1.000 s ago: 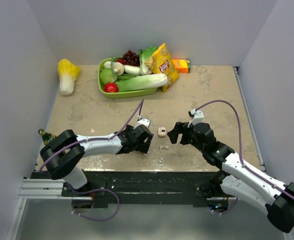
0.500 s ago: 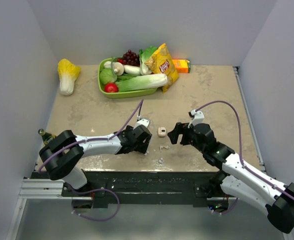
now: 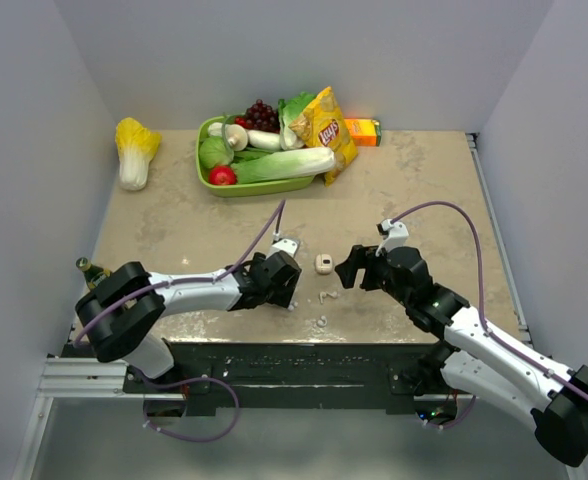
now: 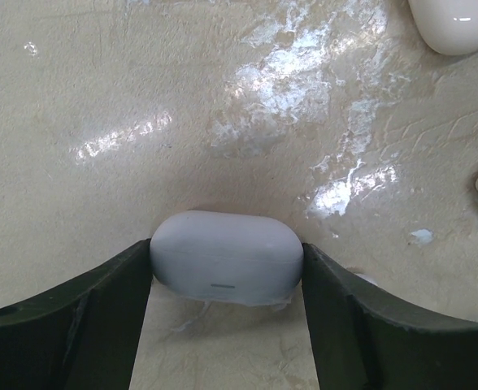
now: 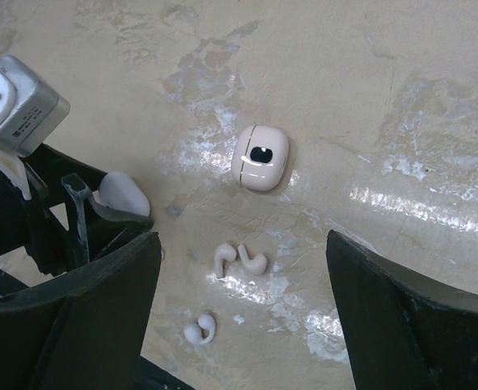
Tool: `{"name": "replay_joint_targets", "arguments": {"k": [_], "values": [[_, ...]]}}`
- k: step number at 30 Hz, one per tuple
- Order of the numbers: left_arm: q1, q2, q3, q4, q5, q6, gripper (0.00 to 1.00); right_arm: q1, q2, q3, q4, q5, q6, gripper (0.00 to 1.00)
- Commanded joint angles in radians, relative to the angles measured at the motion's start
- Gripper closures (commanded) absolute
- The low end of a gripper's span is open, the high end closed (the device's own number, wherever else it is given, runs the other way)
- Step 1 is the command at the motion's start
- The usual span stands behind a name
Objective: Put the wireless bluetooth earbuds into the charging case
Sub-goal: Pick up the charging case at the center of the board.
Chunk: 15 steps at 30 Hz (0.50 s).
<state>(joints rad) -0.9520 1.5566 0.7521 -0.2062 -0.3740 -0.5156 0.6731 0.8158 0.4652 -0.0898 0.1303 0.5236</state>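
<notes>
Left wrist | left gripper (image 4: 227,272) jaws pressed both ends of white charging case (image 4: 227,253) on table (image 4: 141,97) | right gripper (image 5: 243,242) gaped, empty | earbuds (image 5: 225,258) lay loose nearby | advised: squeeze evenly, lift level.

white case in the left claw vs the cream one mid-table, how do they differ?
Hold: the white case sits pinched in the left claw; the cream case lies free on the table.
Colour: the white case is cool white, the cream case warmer.
Marks: the white case shows a thin slit, the cream case a dark oval spot.
Both are small rounded pebbles.
</notes>
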Motion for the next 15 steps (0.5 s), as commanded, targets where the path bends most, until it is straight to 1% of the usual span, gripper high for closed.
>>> {"name": "replay_joint_targets", "arguments": {"k": [1,5,6,8,9,10,11,12,14,15], "values": [[-0.005,-0.045,-0.062,-0.013,-0.013,0.011,1.00,0.002,-0.012,0.021,0.018,-0.024,0.007,0.15],[-0.007,-0.154,-0.109,0.167,-0.029,0.046,1.00,0.000,0.011,0.078,-0.007,-0.032,-0.010,0.15],[-0.007,-0.220,-0.131,0.291,-0.034,0.054,1.00,0.002,0.016,0.102,-0.016,-0.034,-0.014,0.15],[-0.007,-0.289,-0.210,0.425,-0.043,0.080,1.00,0.000,0.034,0.127,-0.022,-0.037,-0.030,0.15],[-0.007,-0.356,-0.242,0.582,-0.037,0.119,1.00,0.000,0.042,0.150,-0.028,-0.035,-0.033,0.15],[-0.007,-0.387,-0.305,0.667,-0.004,0.146,1.00,0.000,0.048,0.161,-0.033,-0.032,-0.033,0.15],[-0.007,-0.412,-0.336,0.751,0.019,0.172,1.00,0.000,0.062,0.183,-0.037,-0.038,-0.033,0.15],[-0.007,-0.449,-0.365,0.919,0.044,0.236,1.00,0.000,0.068,0.194,-0.045,-0.044,-0.031,0.15],[-0.005,-0.464,-0.445,1.077,0.123,0.294,1.00,0.002,0.086,0.228,-0.051,-0.078,-0.037,0.15],[-0.005,-0.466,-0.470,1.228,0.147,0.322,1.00,0.003,0.089,0.240,-0.063,-0.084,-0.037,0.15]]}}
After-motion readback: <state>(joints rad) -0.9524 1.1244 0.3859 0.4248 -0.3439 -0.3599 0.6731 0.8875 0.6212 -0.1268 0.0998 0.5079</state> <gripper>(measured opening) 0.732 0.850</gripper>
